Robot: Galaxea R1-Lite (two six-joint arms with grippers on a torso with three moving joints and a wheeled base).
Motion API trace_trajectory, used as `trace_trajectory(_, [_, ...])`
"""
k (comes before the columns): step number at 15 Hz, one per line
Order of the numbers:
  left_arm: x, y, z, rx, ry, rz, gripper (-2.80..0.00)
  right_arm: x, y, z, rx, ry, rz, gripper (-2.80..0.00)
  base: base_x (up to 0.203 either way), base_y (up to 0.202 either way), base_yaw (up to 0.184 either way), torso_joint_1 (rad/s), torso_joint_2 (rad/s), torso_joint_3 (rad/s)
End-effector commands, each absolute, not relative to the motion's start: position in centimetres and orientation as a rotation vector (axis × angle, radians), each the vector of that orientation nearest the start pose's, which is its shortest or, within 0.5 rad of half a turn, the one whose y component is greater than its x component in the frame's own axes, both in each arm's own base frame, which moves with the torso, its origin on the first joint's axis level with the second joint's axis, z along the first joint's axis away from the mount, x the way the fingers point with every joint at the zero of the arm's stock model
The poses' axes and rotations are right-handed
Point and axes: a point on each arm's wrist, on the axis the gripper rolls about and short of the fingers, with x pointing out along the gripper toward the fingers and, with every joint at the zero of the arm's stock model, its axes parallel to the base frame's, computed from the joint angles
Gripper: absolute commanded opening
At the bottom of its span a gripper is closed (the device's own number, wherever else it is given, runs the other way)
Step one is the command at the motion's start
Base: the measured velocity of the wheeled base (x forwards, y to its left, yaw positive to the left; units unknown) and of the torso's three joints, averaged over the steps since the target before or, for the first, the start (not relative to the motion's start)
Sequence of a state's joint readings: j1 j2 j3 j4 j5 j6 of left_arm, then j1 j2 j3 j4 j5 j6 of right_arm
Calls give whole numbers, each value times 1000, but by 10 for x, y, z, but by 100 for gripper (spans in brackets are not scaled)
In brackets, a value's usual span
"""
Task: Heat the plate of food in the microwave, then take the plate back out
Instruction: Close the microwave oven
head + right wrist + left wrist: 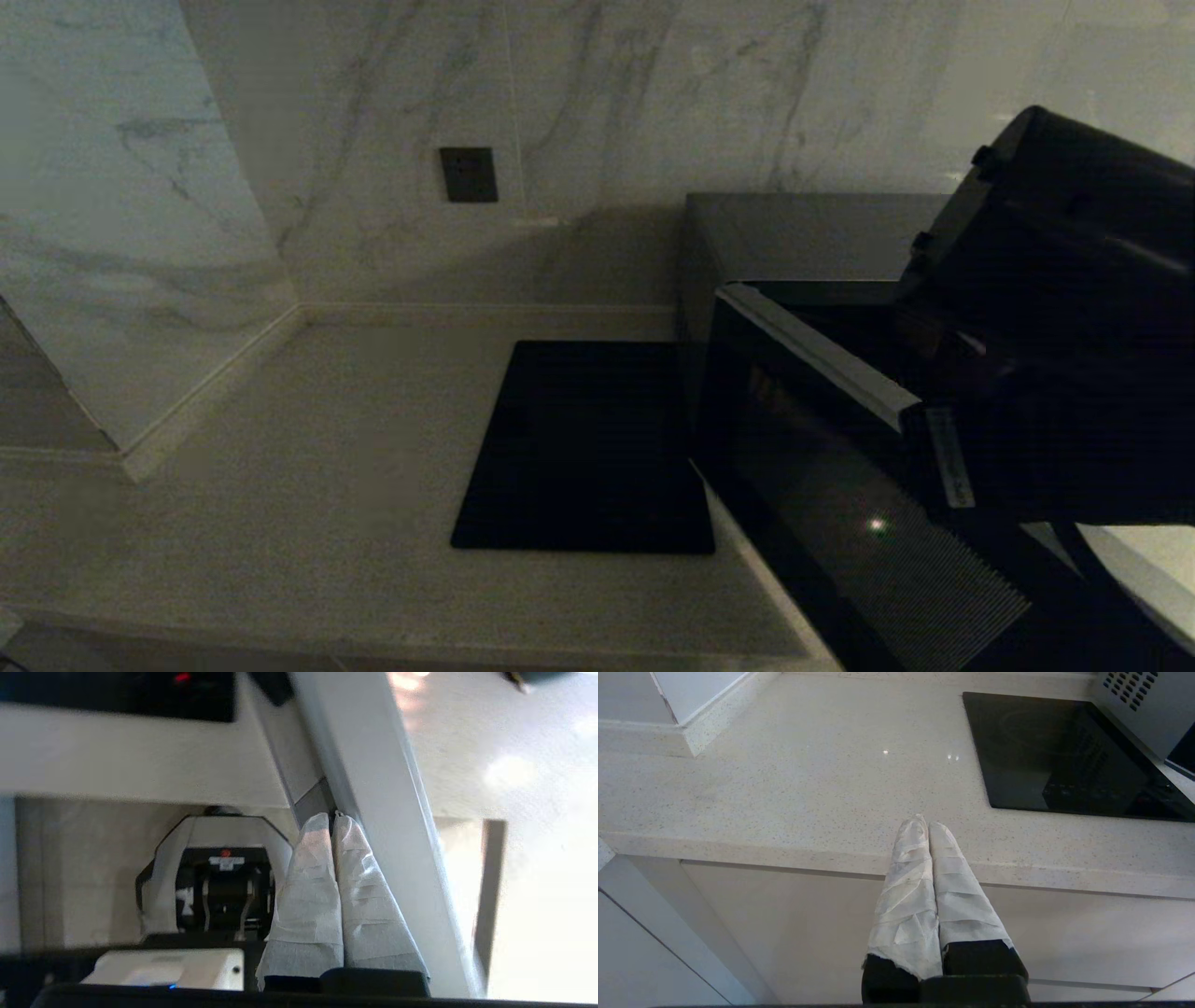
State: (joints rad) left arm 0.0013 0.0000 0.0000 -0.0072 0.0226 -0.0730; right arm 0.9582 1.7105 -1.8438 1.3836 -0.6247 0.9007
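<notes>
The microwave [747, 373] stands at the right on the counter [327, 467], its door [840, 504] swung open. The right gripper [332, 817], fingers together, touches the door edge. The left gripper [928, 823], fingers together, hangs parked before the counter. The plate of food is in no view, so the stage is unclear.
</notes>
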Motion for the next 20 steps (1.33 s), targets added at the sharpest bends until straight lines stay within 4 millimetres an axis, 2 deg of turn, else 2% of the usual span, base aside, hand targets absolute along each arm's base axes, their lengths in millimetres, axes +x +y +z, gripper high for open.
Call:
trace_trajectory(1, [-23, 0, 76, -74, -7, 24, -280, 148, 169, 302, -32, 890, -174, -280, 0, 0, 0, 0, 0, 0])
trace_trajectory(5, [-23, 0, 76, -74, -7, 24, -280, 155, 151, 296, -1, 910, -271, -280, 0, 0, 0, 0, 0, 0])
trace_trajectory(12, [-23, 0, 76, -74, -7, 24, -280, 185, 107, 290, 143, 889, -497, -280, 0, 0, 0, 0, 0, 0])
trace_trajectory(20, [-23, 0, 76, -74, -7, 24, -280, 220, 86, 280, 244, 839, -618, -280, 0, 0, 0, 0, 0, 0])
